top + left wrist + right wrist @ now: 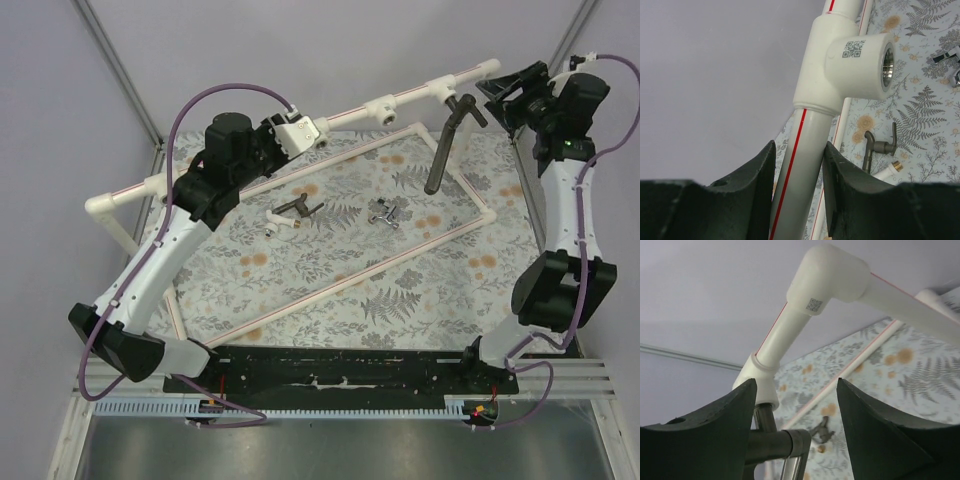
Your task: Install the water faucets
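Note:
The long dark L-shaped faucet (447, 145) hangs from a socket on the raised rail of the white pipe frame (360, 112), its tube spout pointing down at the mat. My right gripper (498, 95) is open just right of it; in the right wrist view the faucet's dark body (772, 445) lies by the left finger, under its socket (759, 382). My left gripper (300, 133) is shut on the rail (800, 150) just below an empty T-socket (860, 55). The shorter dark faucet and the silver cross-handled faucet (388, 213) lie on the mat.
The frame's lower rectangle of thin white pipe (400, 262) lies on the fern-patterned mat (420, 290). A white elbow (830, 275) ends the rail at the far right. The short faucet (880, 147) and silver faucet (950, 65) also show in the left wrist view.

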